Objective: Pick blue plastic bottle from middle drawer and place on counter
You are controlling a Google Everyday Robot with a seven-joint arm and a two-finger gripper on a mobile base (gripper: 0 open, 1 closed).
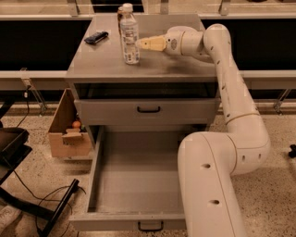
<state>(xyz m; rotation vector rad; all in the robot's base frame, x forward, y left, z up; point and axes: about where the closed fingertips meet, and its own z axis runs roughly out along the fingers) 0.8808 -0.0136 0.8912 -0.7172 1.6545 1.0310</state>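
Seeing blue plastic bottle [130, 37] standing upright on the counter [175, 65], long axis vertical, white cap up, toward the front-left of that top. Reading gripper [142, 43] as just right of the bottle at label height, aimed level at its side, nose at or against the wall. Can't separate contact from a hair of gap, and can't tell whether the gripper is spread or closed from this angle. Only one arm [231, 92] here, coming in from the bottle's right, so no nearer-hand question. Judging placement as done or nearly so, with the bottle apparently self-supported. Expect next a straight pull-back to the right, away from the bottle, without nudging a tall, light, tippy thing. Spotting a brownish can [120, 13] just behind the bottle, mostly hidden, and a flat black device [96, 37] to the bottle's left, both on the same top. Below the bottle: closed drawer front [185, 113] with black handle, then middle drawer [138, 185] pulled out toward the camera, nothing visible on its grey floor, right part hidden by the arm's lower link. Down-left of the bottle, on the floor: open cardboard box [59, 120] holding something orange [76, 124]; rest of its contents not visible.
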